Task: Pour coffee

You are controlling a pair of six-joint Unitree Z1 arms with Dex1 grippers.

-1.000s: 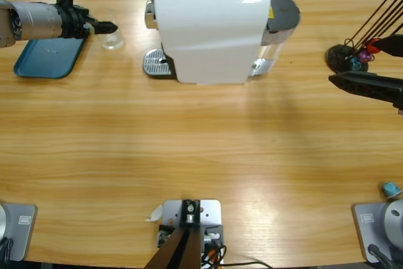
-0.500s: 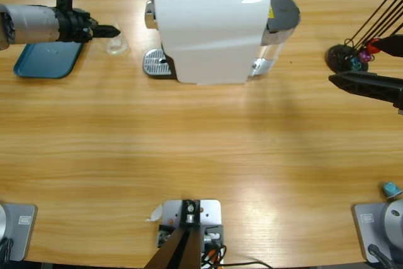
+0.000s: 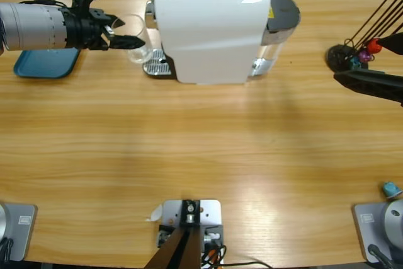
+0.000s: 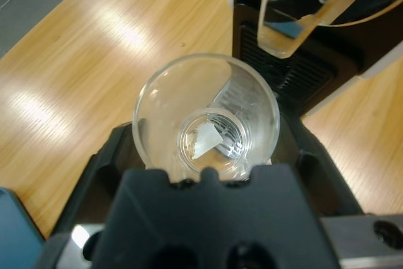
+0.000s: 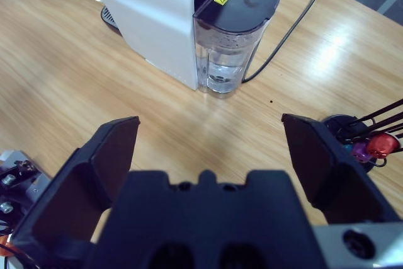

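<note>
My left gripper (image 3: 130, 41) is shut on a small clear glass (image 3: 136, 45), held just left of the drip tray (image 3: 155, 64) of the white coffee machine (image 3: 208, 29). Seen along the left wrist, the glass (image 4: 206, 124) sits upright between the jaws and looks empty, with the machine's black grate (image 4: 296, 74) and spout (image 4: 296, 23) just beyond it. No coffee is in view. My right gripper (image 5: 211, 133) is open with nothing between its jaws. It hovers at the table's right edge (image 3: 337, 79), well away from the machine.
A blue tray (image 3: 44, 64) lies on the table under the left arm. A black capsule stand (image 3: 349, 55) with coloured capsules stands at the right. The machine's water tank (image 5: 230, 48) is at its right end. A teal capsule (image 3: 390, 188) lies near the bottom right.
The left gripper has moved right with the glass, from beside the blue tray to the edge of the machine's drip tray. The right arm has barely moved.
</note>
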